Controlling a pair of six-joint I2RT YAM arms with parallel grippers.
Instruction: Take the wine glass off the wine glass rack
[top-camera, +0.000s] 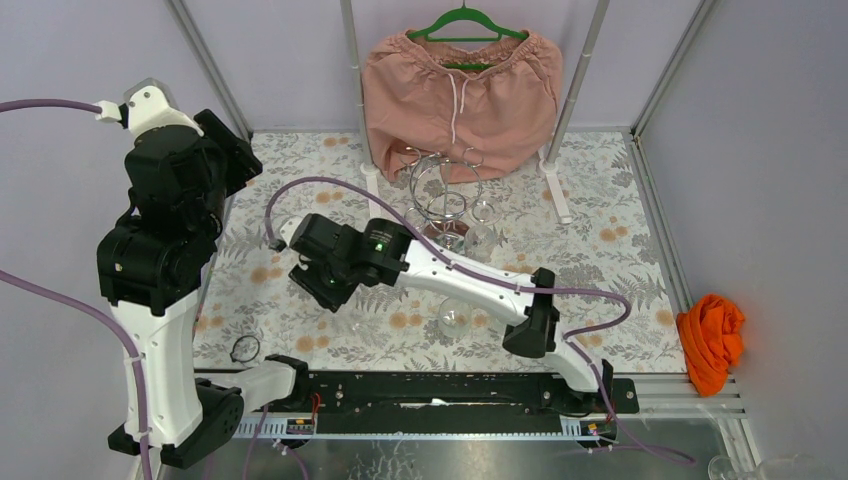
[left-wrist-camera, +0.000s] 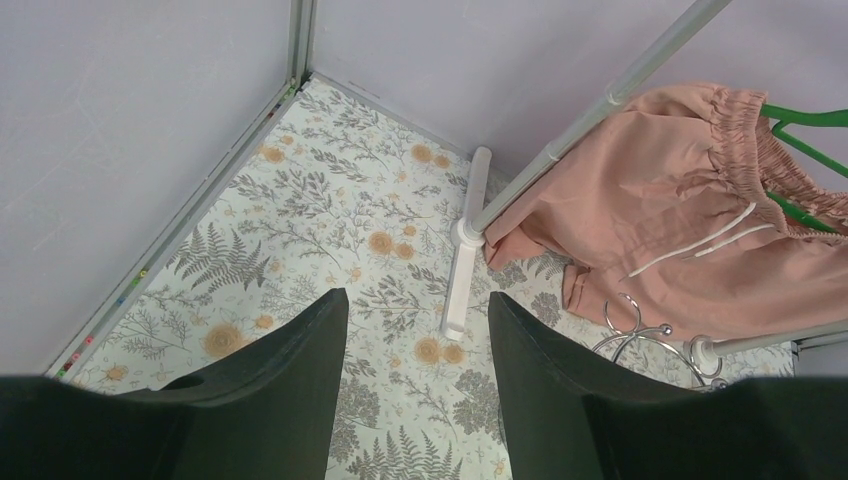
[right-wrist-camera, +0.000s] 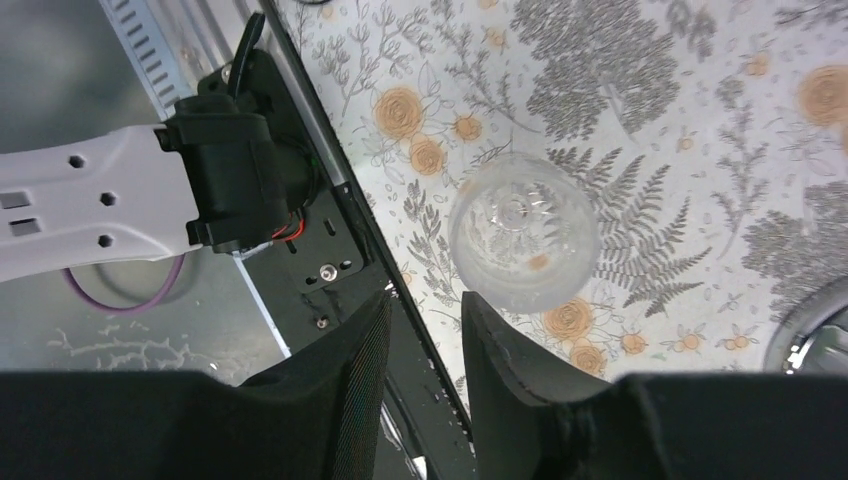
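Shiny silver wire makes the wine glass rack (top-camera: 443, 195). It stands at the back of the desk (top-camera: 600, 270), just in front of the pink shorts (top-camera: 460, 95) on the green hanger (top-camera: 470, 20).

You can see two wine glasses (top-camera: 455, 318) down on the flowery desk. They are off the rack, apart from it, near the front edge and just beside your right arm. From the right wrist one glass looks round and clear. It shows just past the tips of your right pincer (right-wrist-camera: 427, 300). From above, that pincer and the glass are apart. The two fingers of the right pincer are a little way apart, and nothing is between them.

Right by the rack there is an other glass (top-camera: 480, 240), clear too. You cannot tell if it hangs on a wire arm or stands on the desk.

Your left arm is folded up high on the left side. Your left pincer (left-wrist-camera: 417, 295) is spread wide with nothing in it. It looks down at the back left corner of the desk, where a white post (left-wrist-camera: 462, 255) stands on its foot.

An orange cloth (top-camera: 710, 340) lies at the right edge, well apart from the rack.
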